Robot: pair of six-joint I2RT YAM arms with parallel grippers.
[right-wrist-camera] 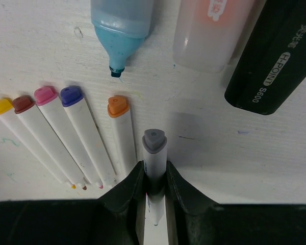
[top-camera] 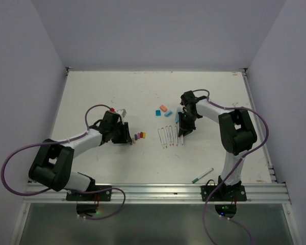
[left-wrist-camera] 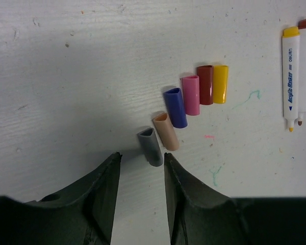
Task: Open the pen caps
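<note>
Lying nearest the arms' bases, a green-ended pen (top-camera: 202, 175) sits alone by the counter's (left-wrist-camera: 66, 76) front edge. It is too small to tell whether its cap is on.

Farther in, the left end effector (left-wrist-camera: 141, 156) has its fingers apart, with the grey cap (left-wrist-camera: 150, 147) lying loose just ahead of them. That cap ends a fanned row with the tan cap (left-wrist-camera: 166, 131), purple cap (left-wrist-camera: 175, 107), pink cap (left-wrist-camera: 190, 95), dark red cap (left-wrist-camera: 204, 84) and yellow cap (left-wrist-camera: 220, 83).

The right end effector (right-wrist-camera: 154, 169) is clamped on the grey-ended pen (right-wrist-camera: 154, 148), just beside five bare-tipped white pens (right-wrist-camera: 89, 138). Beyond them lie a blue highlighter (right-wrist-camera: 121, 25) and a black highlighter (right-wrist-camera: 273, 61), and farther still the orange highlighter cap (top-camera: 163, 108) and blue highlighter cap (top-camera: 158, 113).

The step in hand looks like laying this pen into its row. It should go down flat and parallel to its orange-ended neighbour, and the fingers should part only once it rests, so it cannot roll. The left arm should lift straight up, since a sideways sweep would scatter the caps.
</note>
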